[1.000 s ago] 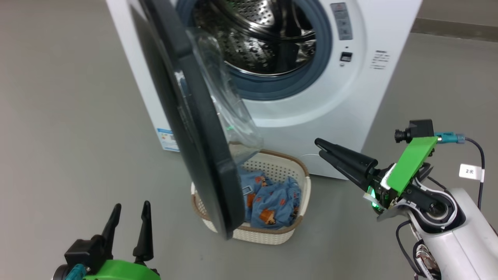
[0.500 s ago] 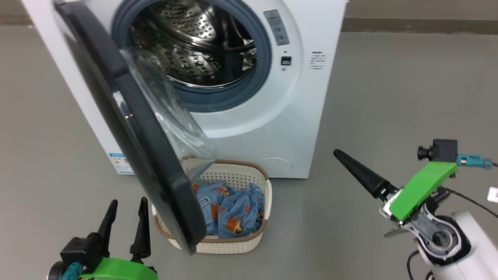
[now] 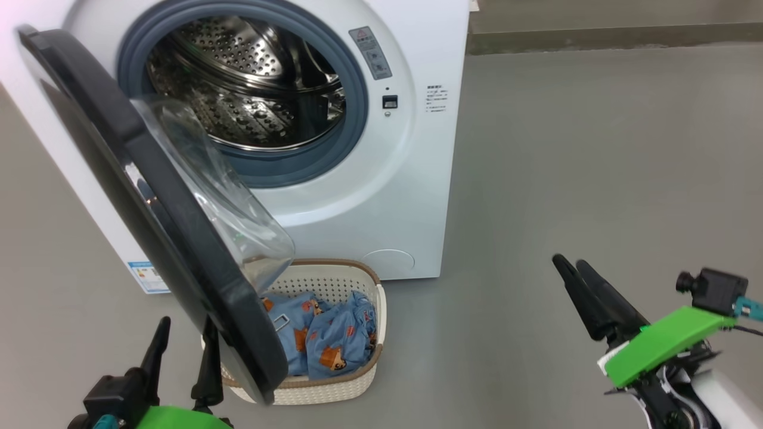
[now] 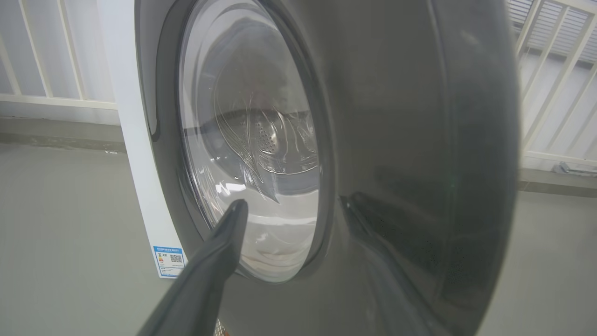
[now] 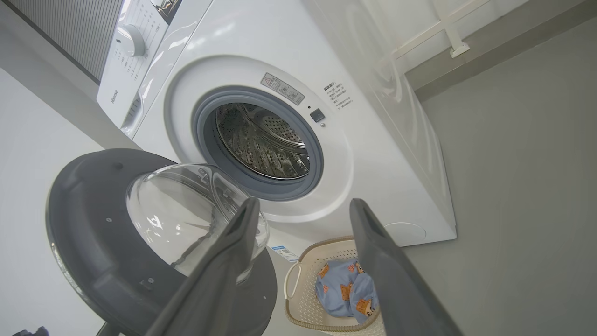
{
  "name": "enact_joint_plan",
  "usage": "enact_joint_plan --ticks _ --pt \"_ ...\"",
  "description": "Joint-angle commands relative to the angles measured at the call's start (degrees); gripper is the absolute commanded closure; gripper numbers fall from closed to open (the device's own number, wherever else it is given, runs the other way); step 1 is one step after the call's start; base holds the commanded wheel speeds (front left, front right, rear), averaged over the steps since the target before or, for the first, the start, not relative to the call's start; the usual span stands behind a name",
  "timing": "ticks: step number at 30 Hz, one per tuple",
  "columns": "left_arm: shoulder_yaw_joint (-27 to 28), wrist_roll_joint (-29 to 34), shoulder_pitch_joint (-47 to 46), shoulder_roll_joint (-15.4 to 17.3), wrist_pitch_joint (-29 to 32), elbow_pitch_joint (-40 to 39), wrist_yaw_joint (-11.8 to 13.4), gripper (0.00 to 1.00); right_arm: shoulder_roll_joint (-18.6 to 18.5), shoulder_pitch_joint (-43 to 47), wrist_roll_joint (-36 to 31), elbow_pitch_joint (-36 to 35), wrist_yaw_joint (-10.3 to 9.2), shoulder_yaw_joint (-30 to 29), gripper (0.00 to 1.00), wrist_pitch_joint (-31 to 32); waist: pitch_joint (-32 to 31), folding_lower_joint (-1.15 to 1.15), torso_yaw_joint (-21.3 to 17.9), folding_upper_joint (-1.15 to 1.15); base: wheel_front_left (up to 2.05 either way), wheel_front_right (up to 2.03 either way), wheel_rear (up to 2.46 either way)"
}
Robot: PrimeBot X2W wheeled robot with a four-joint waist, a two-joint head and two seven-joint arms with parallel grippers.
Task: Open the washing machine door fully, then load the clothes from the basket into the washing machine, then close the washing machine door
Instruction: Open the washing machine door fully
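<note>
The white washing machine [image 3: 381, 190] stands with its steel drum [image 3: 250, 95] exposed. The washing machine door [image 3: 149, 202], a black ring around a clear glass bowl, hangs swung out over the left half of the basket [image 3: 357, 381]. The blue printed clothes [image 3: 325, 342] lie in the basket on the floor at the machine's foot. My left gripper [image 3: 186, 326] is open, just behind the door's lower edge; the left wrist view has the door's outer face [image 4: 396, 140] close before the left gripper [image 4: 294, 200]. My right gripper [image 3: 569, 262] is open and empty over bare floor, well right of the basket. In the right wrist view the right gripper [image 5: 304, 201] points at the machine [image 5: 373, 154], door [image 5: 93, 233] and clothes [image 5: 345, 294].
Grey floor [image 3: 596, 149] spreads to the right of the machine. A low kerb [image 3: 596, 36] runs along the back wall. A blue label [image 3: 146, 274] marks the machine's lower left corner, and a round cover [image 3: 390, 262] sits low on its front.
The head camera has swung, so the machine and basket sit further left in view. My right gripper has drawn back to the right and lower, away from the machine front. The left gripper has moved up close to the door's lower part.
</note>
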Motion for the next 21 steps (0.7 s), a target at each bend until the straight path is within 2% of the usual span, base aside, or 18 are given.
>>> enact_joint_plan --ticks 1,4,11,16,21 --pt "1.9 -0.6 -0.7 1.1 -0.1 -1.9 0.4 0.0 -1.6 0.1 -1.9 -0.5 0.34 1.3 0.0 -2.6 0.0 0.0 -0.5 0.0 0.0 0.0 0.0" --pt "1.8 -0.7 -0.5 1.0 -0.1 -2.1 0.5 0.0 -2.0 0.5 -3.3 0.8 0.34 1.9 0.0 -5.4 0.0 0.0 -0.8 0.0 0.0 0.0 0.0" --pt "2.2 -1.3 -0.1 1.1 -0.2 -2.5 1.0 0.0 -3.4 0.7 -11.6 5.4 0.34 2.6 0.0 -13.8 0.2 0.0 -2.1 0.0 0.0 0.0 0.0" --pt "2.6 -1.7 0.0 1.3 -0.4 -2.3 1.2 0.0 -1.9 0.6 -19.2 7.8 0.34 -0.1 0.0 -14.6 0.1 0.0 -2.7 0.0 0.0 0.0 0.0" --pt "2.6 -1.8 -0.1 1.2 -0.6 -2.3 1.2 0.0 0.9 1.9 -29.8 7.8 0.34 -3.1 0.0 -14.7 0.2 0.0 -3.0 0.0 0.0 0.0 0.0"
